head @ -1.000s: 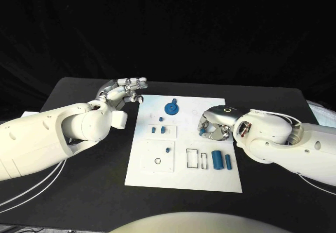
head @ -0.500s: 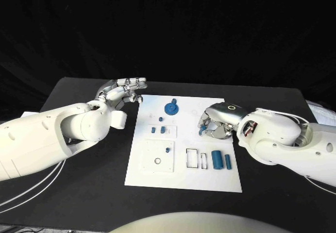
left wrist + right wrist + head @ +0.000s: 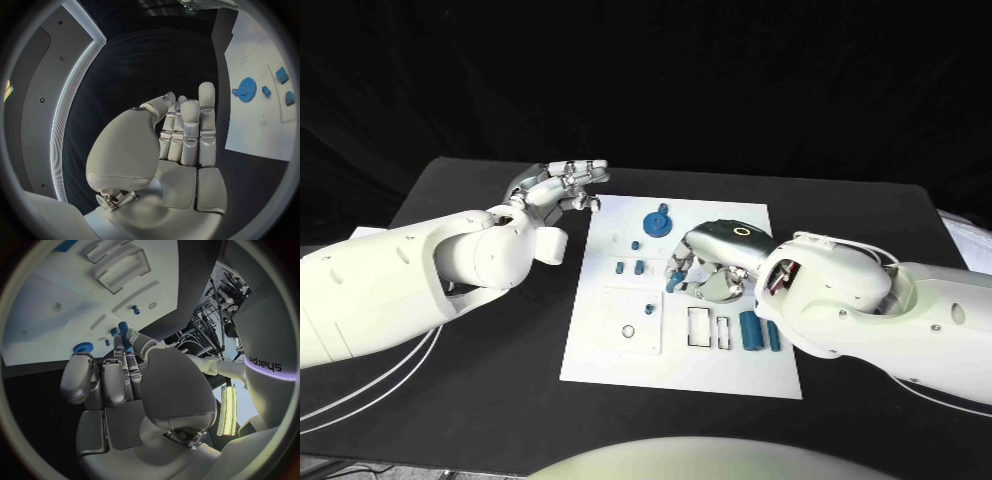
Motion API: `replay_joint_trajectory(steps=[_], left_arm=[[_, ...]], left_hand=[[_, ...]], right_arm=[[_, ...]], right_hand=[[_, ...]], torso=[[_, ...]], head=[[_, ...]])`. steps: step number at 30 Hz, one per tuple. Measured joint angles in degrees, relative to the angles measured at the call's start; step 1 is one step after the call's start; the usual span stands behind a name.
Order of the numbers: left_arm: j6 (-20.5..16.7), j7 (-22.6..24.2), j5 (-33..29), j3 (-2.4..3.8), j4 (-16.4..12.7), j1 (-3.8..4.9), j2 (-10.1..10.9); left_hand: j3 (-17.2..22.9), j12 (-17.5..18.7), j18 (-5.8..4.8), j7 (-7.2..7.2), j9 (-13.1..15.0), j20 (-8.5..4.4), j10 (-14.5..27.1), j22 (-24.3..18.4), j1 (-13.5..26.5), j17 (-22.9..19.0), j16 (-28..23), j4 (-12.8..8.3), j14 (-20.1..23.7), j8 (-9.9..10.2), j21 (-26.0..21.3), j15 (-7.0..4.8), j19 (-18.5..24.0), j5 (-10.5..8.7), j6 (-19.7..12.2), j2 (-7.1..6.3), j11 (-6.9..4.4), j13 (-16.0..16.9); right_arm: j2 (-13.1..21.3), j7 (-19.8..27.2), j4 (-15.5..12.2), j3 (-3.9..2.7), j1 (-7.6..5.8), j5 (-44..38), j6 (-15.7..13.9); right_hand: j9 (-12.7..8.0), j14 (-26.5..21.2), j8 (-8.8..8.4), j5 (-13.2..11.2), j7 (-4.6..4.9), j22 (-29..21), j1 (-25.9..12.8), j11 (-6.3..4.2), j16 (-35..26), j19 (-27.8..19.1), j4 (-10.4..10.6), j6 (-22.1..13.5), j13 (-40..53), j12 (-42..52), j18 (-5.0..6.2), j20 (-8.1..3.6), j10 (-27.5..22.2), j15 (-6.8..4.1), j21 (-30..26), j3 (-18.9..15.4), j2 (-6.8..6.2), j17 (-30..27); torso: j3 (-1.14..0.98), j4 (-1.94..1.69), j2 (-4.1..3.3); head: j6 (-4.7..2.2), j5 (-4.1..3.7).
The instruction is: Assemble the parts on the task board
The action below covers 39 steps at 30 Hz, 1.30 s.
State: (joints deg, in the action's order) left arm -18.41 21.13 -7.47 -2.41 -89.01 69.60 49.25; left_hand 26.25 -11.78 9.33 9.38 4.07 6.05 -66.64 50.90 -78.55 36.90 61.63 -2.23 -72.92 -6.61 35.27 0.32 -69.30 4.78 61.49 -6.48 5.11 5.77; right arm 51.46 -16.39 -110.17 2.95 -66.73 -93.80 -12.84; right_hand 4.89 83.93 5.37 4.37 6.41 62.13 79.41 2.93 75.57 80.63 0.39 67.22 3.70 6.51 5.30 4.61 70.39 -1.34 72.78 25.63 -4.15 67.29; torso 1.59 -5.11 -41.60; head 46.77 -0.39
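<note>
The white task board [image 3: 682,375] was seen lying in the middle of the black surface [image 3: 473,350], and the right hand [image 3: 708,262] was found hovering well above its middle, just right of the two small blue blocks [image 3: 629,267]. A small blue peg [image 3: 124,334] appeared to be pinched between its fingertips [image 3: 129,353], the remaining fingers being curled in close; a second blue piece [image 3: 82,347] was glimpsed by another fingertip, though whether it was held or merely lay on the board behind could not be told. The left hand [image 3: 561,186] was held off the board's far left corner, above the dark surface, its fingers straight and pressed side by side, with nothing in it. The blue gear [image 3: 655,220] was seated at the far end of the board, two blue cylinders [image 3: 759,331] lay at the near right beside the narrow rectangular slots [image 3: 708,328], and the square plate [image 3: 629,320] at the near left showed a small ring and a tiny blue stud. The step in hand was judged to be the carrying of the peg towards the square plate at the near left of the board. The next move was reckoned to call for careful alignment over the intended hole, the peg being kept upright, and a gentle lowering before release.
</note>
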Motion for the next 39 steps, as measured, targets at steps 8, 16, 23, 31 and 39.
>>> replay_joint_trajectory(steps=[8, 16, 23, 31, 39], left_arm=[[0.1, 0.0, 0.0, 0.0, 0.3, -0.03, -0.4], [0.1, 0.0, 0.0, 0.0, 0.4, -0.07, -0.6], [0.2, 0.0, 0.0, 0.0, 0.6, -0.15, -0.8], [0.3, 0.0, 0.0, 0.0, 0.6, -0.2, -0.8], [0.3, 0.0, 0.0, 0.0, 0.7, -0.21, -0.8]], left_hand=[[0.0, 0.0, 0.0, 0.0, 0.0, 0.0, 0.0, 0.0, 0.0, 0.0, 0.0, 0.0, 0.0, 0.0, 0.0, 0.0, 0.0, 0.0, 0.0, 0.0, 0.0, 0.0], [0.0, -0.4, 0.0, 0.0, 0.0, 0.0, 0.0, -0.1, 0.0, -0.1, 0.0, 0.0, 0.0, -0.3, 0.0, 0.0, 0.0, 0.0, 0.0, 0.0, 0.0, 0.1], [0.0, -0.4, 0.0, 0.0, 0.0, 0.0, 0.0, -0.1, 0.0, -0.1, 0.0, 0.0, 0.0, -0.3, 0.0, 0.01, 0.0, 0.0, 0.0, 0.0, 0.0, 0.1], [0.0, -0.4, 0.0, 0.0, 0.0, 0.0, 0.0, -0.1, 0.0, -0.1, 0.0, 0.0, 0.0, -0.3, 0.0, 0.01, 0.0, 0.0, 0.0, 0.0, 0.0, 0.1], [0.0, -0.4, 0.0, 0.0, 0.0, 0.0, 0.0, -0.1, 0.0, -0.1, 0.0, 0.0, 0.0, -0.3, 0.0, 0.01, 0.0, 0.0, 0.0, 0.0, 0.0, 0.1]], right_arm=[[-6.6, 1.1, 1.6, 0.22, 2.55, 0.3, -0.1], [-9.1, 2.3, 3.2, 0.37, 3.98, 0.2, 0.1], [-10.4, 2.7, 4.4, 0.52, 4.54, 0.1, 1.1], [-11.1, 2.6, 5.2, 0.67, 5.03, -1.1, 2.0], [-11.2, 2.0, 6.2, 0.69, 5.1, -2.7, 2.9]], right_hand=[[0.0, 0.0, -0.33, 0.3, 0.04, 0.0, 0.0, 0.0, 0.0, 0.0, -0.2, 0.0, -0.1, -0.1, 0.0, 0.0, 0.0, 0.0, 0.0, 0.2, -0.01, 0.0], [0.3, 0.0, -0.66, 0.3, 0.24, -0.1, 0.0, 0.01, 0.0, 0.0, -0.4, 0.2, 0.0, -0.2, 0.0, 0.0, 0.0, 0.0, 0.0, 0.4, -0.01, 0.0], [0.3, 0.0, -0.49, 0.5, 0.33, -0.1, 0.0, 0.02, 0.0, -0.2, -0.4, 0.1, 0.0, -0.3, 0.0, -0.2, 0.0, 0.0, 0.0, 0.4, -0.02, 0.0], [0.3, 0.0, -0.48, 0.6, 0.41, -0.1, 0.0, 0.02, 0.0, -0.2, -0.4, 0.0, 0.0, -0.4, 0.0, -0.2, 0.0, 0.01, 0.0, 0.4, -0.02, 0.0], [0.3, 0.0, -0.48, 0.6, 0.5, -0.1, 0.0, 0.32, 0.0, -0.2, -0.4, -0.1, 0.0, -0.5, 0.0, -0.2, 0.1, 0.01, 0.0, 0.4, -0.03, 0.0]], torso=[[0.04, -0.05, -0.03], [0.08, -0.05, -0.08], [0.05, 0.0, -0.08], [0.01, -0.01, -0.07], [-0.01, 0.02, -0.06]], head=[[0.1, 0.7], [0.48, 1.26], [0.77, 1.47], [0.95, 1.64], [1.08, 1.64]])
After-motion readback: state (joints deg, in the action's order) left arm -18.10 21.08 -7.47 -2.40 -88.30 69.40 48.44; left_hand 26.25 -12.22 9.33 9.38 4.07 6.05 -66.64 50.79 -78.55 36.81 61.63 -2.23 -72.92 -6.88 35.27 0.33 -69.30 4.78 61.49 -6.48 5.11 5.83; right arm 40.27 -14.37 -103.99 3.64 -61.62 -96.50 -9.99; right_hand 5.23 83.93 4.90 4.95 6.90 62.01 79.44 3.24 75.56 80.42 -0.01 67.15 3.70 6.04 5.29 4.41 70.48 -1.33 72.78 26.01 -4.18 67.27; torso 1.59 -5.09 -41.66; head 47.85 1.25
